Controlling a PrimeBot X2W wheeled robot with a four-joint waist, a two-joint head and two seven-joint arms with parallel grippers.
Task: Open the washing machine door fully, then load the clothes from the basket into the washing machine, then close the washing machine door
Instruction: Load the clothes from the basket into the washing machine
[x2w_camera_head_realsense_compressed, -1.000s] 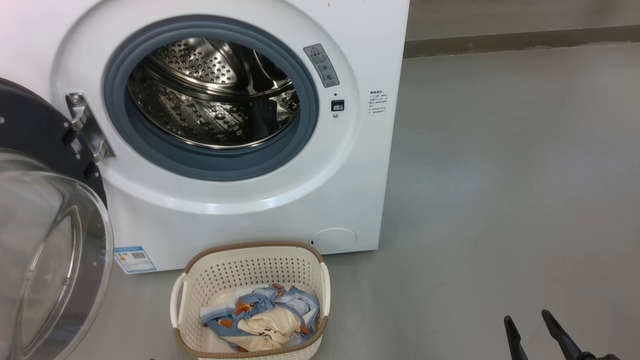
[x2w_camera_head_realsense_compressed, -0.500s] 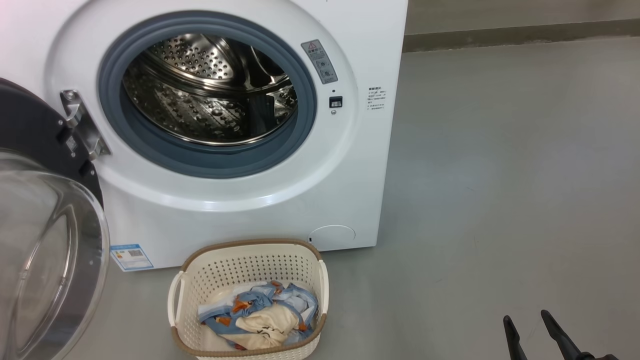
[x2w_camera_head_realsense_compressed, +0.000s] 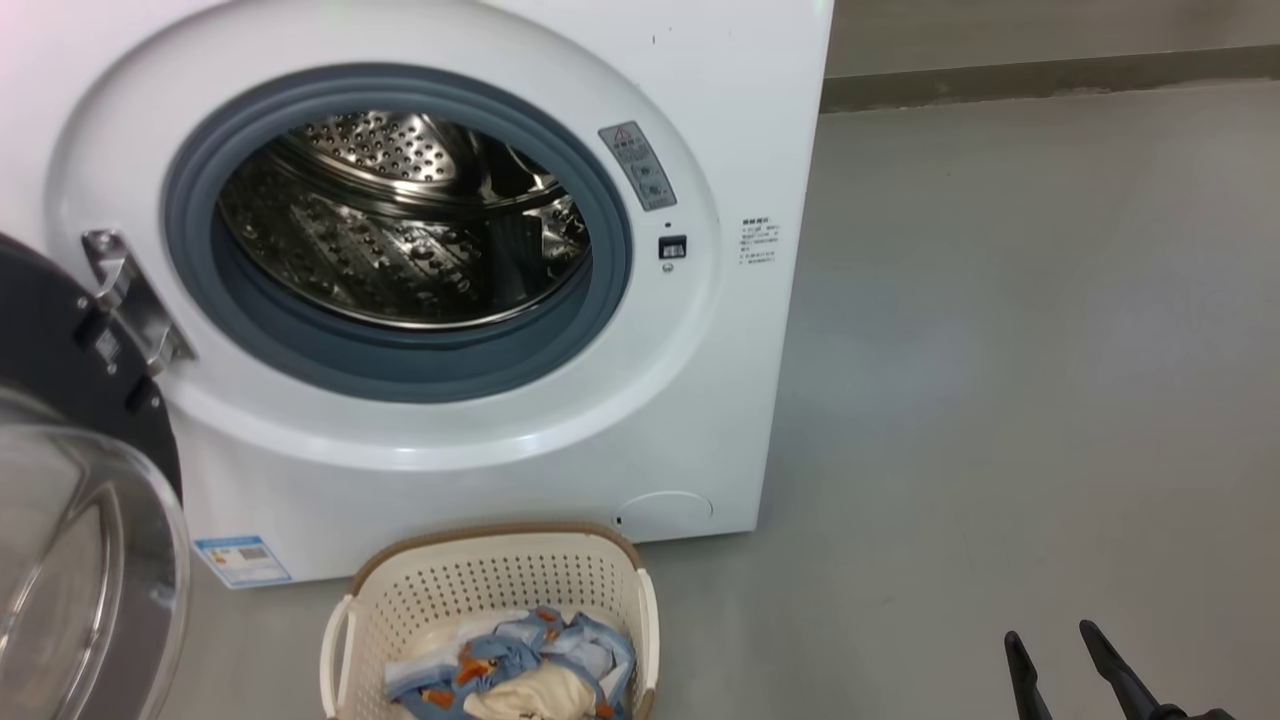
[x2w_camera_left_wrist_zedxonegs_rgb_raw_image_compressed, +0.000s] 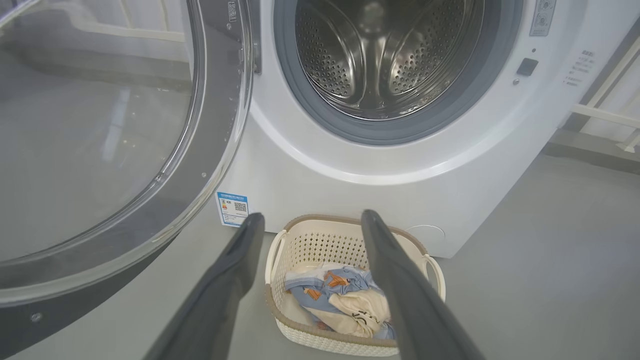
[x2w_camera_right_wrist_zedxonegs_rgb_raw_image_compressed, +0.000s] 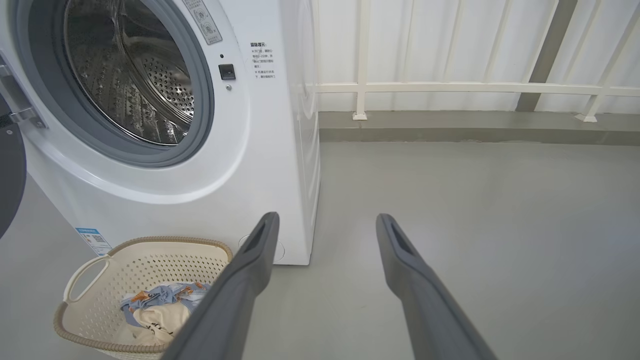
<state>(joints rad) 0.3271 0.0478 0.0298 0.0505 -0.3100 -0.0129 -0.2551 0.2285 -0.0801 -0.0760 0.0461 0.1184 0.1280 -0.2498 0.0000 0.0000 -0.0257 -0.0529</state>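
Note:
The white washing machine (x2w_camera_head_realsense_compressed: 700, 400) stands with its steel drum (x2w_camera_head_realsense_compressed: 400, 230) exposed. Its door (x2w_camera_head_realsense_compressed: 70, 520) hangs swung open at the left, glass bowl facing out, also seen as the door (x2w_camera_left_wrist_zedxonegs_rgb_raw_image_compressed: 100, 130) in the left wrist view. On the floor in front sits the cream basket (x2w_camera_head_realsense_compressed: 480, 580) with the light-blue and cream clothes (x2w_camera_head_realsense_compressed: 520, 665) inside. My left gripper (x2w_camera_left_wrist_zedxonegs_rgb_raw_image_compressed: 310, 220) is open, held back in front of the basket (x2w_camera_left_wrist_zedxonegs_rgb_raw_image_compressed: 345, 240) and clothes (x2w_camera_left_wrist_zedxonegs_rgb_raw_image_compressed: 340, 300), holding nothing. My right gripper (x2w_camera_head_realsense_compressed: 1048, 632) is open over bare floor, right of the machine and the basket (x2w_camera_right_wrist_zedxonegs_rgb_raw_image_compressed: 145, 260).
Grey floor (x2w_camera_head_realsense_compressed: 1000, 400) spreads to the right of the machine. A white railing (x2w_camera_right_wrist_zedxonegs_rgb_raw_image_compressed: 450, 87) and low kerb (x2w_camera_right_wrist_zedxonegs_rgb_raw_image_compressed: 475, 127) run along the back. A blue label (x2w_camera_head_realsense_compressed: 240, 560) marks the machine's lower left corner.
The head camera has tilted up a little, so machine and basket sit lower in the picture. The right gripper stays at the lower right, still open.

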